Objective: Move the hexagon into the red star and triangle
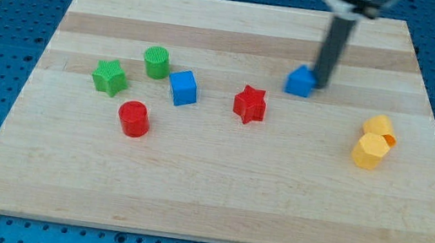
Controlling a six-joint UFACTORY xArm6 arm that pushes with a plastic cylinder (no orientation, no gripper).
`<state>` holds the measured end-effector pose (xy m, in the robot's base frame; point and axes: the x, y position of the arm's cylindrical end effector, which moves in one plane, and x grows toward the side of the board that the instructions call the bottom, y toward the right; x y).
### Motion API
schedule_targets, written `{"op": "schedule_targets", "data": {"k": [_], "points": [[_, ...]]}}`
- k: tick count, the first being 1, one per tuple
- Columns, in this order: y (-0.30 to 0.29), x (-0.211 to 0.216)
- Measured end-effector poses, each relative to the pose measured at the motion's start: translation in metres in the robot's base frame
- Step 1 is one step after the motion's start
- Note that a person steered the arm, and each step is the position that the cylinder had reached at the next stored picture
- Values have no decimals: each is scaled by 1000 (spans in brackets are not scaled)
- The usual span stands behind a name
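A: Eight blocks are sitting on the wooden board (pixel 215 198); where's my tip (pixel 321 86)?

B: It's touching the blue triangle's (pixel 300 80) right side, no fingers to speak of. The red star (pixel 249 104) is sitting lower-left of that triangle, the yellow hexagon (pixel 369 150) well off to its lower-right.

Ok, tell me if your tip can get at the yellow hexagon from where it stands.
Probably yes. My tip sits just right of the blue triangle, and the board between it and the yellow hexagon holds nothing. Only the other yellow block crowds the hexagon's top side.
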<state>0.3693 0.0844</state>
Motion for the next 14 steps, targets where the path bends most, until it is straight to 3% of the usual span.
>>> {"op": "schedule_targets", "data": {"k": [1,3,4,5,6,7,8,9,10,14], "points": [[-19,0],[127,0],[160,10],[190,48],[184,74],[223,102],[231,113],[227,135],[177,138],[2,103]]}}
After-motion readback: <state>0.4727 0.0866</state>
